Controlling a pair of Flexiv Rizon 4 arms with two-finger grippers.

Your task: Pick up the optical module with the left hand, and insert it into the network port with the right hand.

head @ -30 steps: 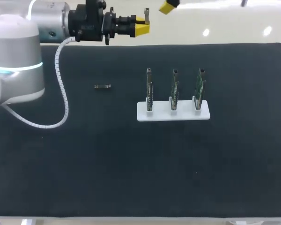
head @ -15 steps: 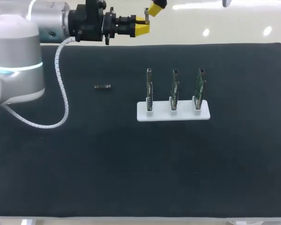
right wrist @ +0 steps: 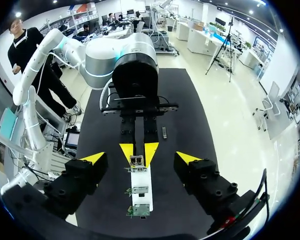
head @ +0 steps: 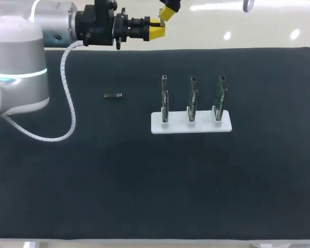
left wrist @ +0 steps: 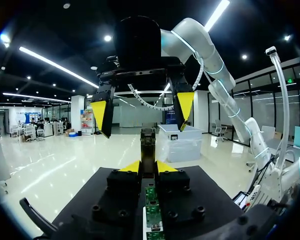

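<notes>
My left gripper (head: 157,29) is held above the table's far edge, shut on the small metal optical module (left wrist: 147,145), which sticks out past its yellow tips. My right gripper (right wrist: 140,159) faces it from beyond the table, open. Its fingers (left wrist: 185,105) stand on either side of the module's free end without touching it. In the head view only one yellow right fingertip (head: 168,11) shows, right by the module (head: 162,21). A white stand (head: 191,125) mid-table carries three upright circuit boards with network ports (head: 165,80) on top.
A second small dark module (head: 112,95) lies flat on the black mat (head: 144,181), left of the stand. The left arm's white coiled cable (head: 67,103) hangs down onto the mat at the left.
My right gripper has come in leftward and down to the module in my left gripper, and its fingers have narrowed slightly. The left arm has kept still.
</notes>
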